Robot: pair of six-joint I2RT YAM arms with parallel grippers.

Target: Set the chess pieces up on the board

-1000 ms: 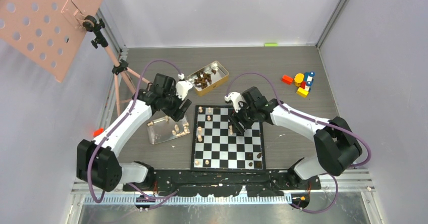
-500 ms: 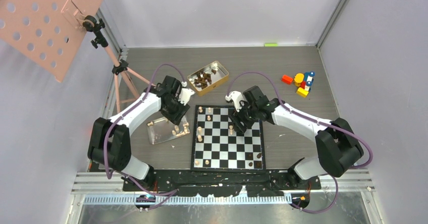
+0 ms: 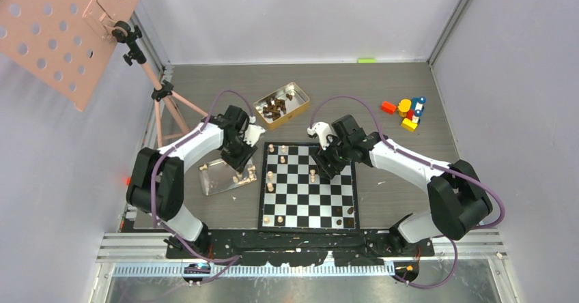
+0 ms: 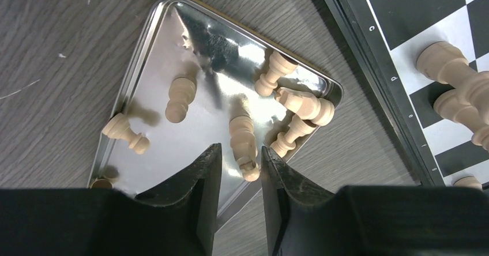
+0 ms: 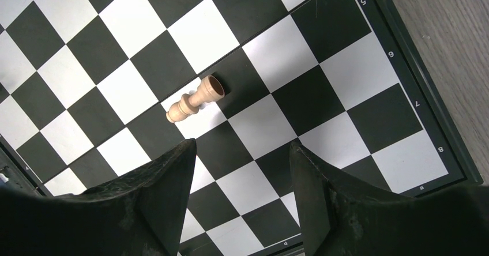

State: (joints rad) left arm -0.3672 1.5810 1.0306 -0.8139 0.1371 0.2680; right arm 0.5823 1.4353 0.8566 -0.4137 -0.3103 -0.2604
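The left gripper hangs low over the shiny tray just beside the left edge of the board, its jaws standing close on either side of an upright pale piece (whether they actually pinch it, I cannot tell), while several other pale pieces lie scattered in the same tray. The right gripper hovers over the board with jaws spread and nothing between them, a pale chessman lying on its side on the squares just beyond its fingertips
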